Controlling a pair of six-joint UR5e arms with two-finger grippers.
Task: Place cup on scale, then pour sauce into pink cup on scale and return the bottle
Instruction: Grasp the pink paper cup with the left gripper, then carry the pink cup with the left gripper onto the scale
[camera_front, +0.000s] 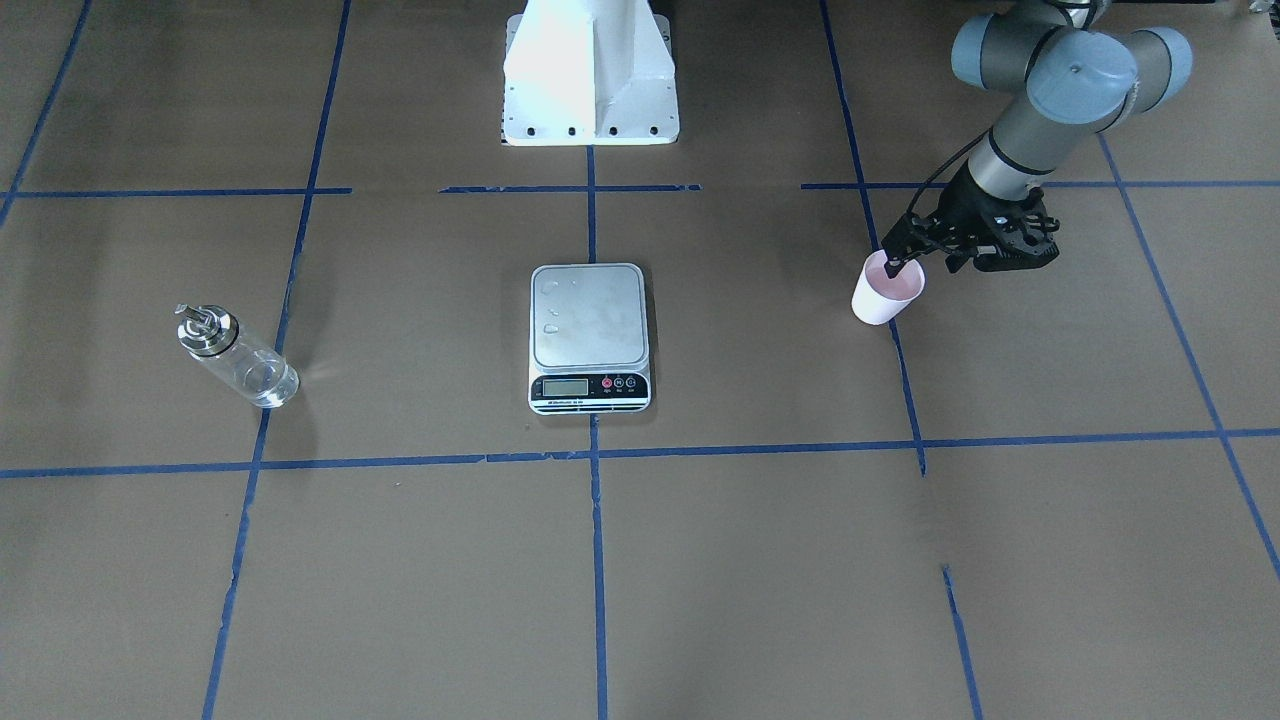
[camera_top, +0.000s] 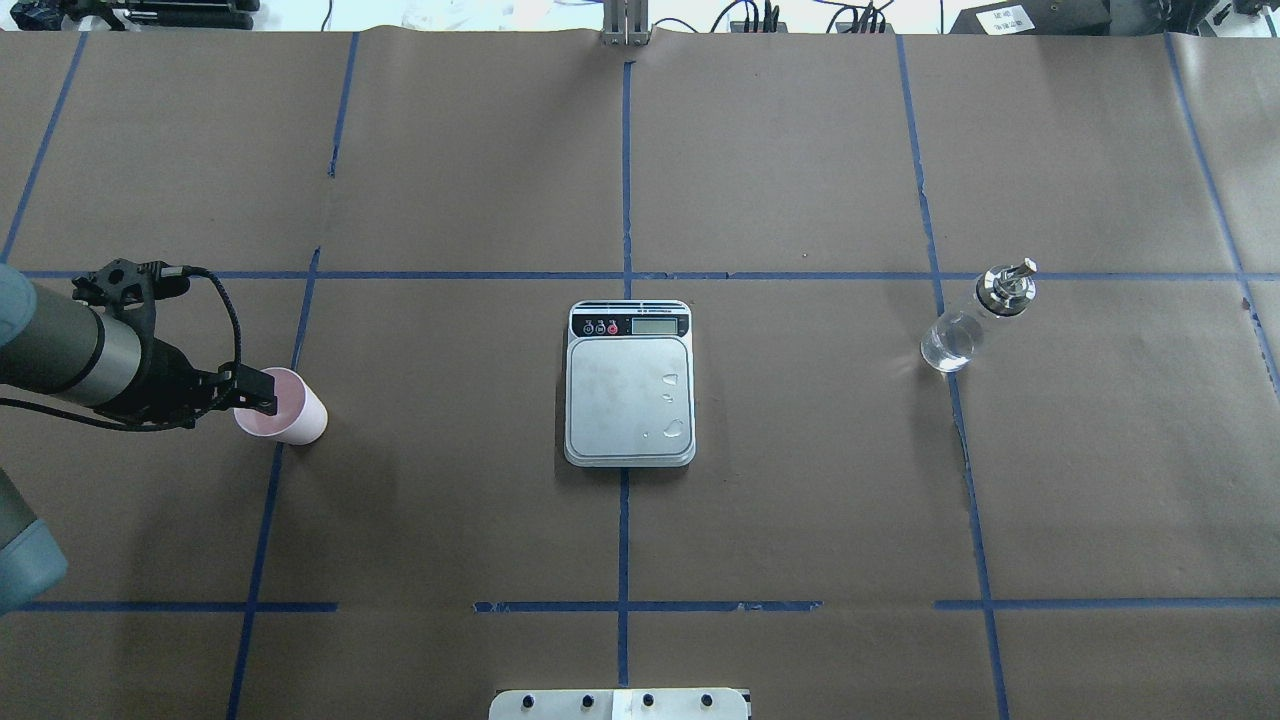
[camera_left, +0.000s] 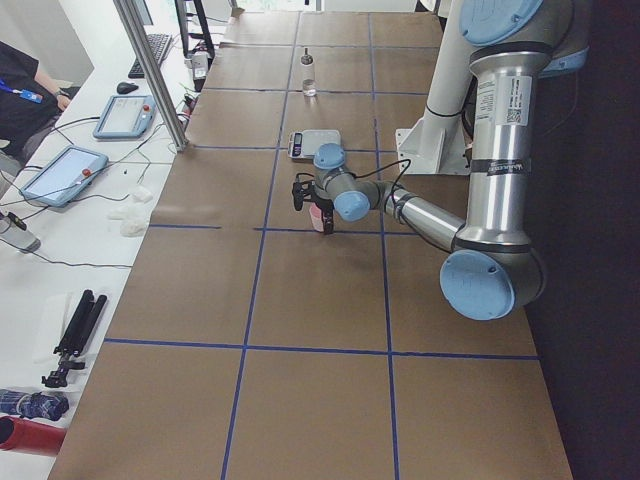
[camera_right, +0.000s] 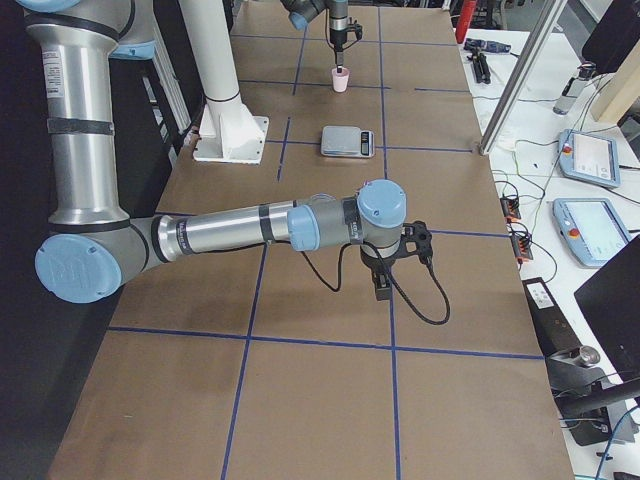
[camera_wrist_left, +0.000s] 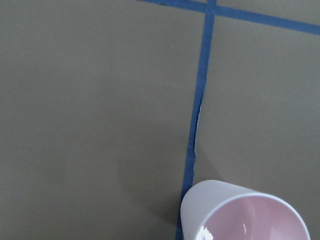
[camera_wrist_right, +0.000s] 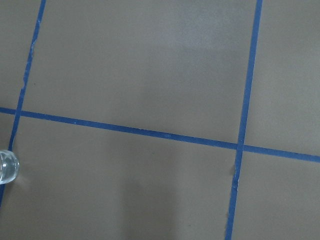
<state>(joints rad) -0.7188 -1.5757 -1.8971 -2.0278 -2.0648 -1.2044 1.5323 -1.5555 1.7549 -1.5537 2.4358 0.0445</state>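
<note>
The pink cup (camera_front: 887, 290) stands on the table far to the left of the scale (camera_top: 630, 385), and also shows in the left wrist view (camera_wrist_left: 245, 212). My left gripper (camera_top: 258, 392) is down on the cup's rim with one finger inside it, just starting to close on the rim. The scale's steel plate carries a few droplets. The clear glass bottle (camera_top: 965, 325) with a metal spout stands upright to the right of the scale. My right gripper (camera_right: 381, 288) hangs low over the table at its right end; I cannot tell if it is open or shut. No sauce stream shows.
The table is covered in brown paper with a grid of blue tape lines (camera_top: 625, 200). The robot's white base (camera_front: 590, 75) stands behind the scale. A bit of clear glass (camera_wrist_right: 6, 166) shows at the left edge of the right wrist view.
</note>
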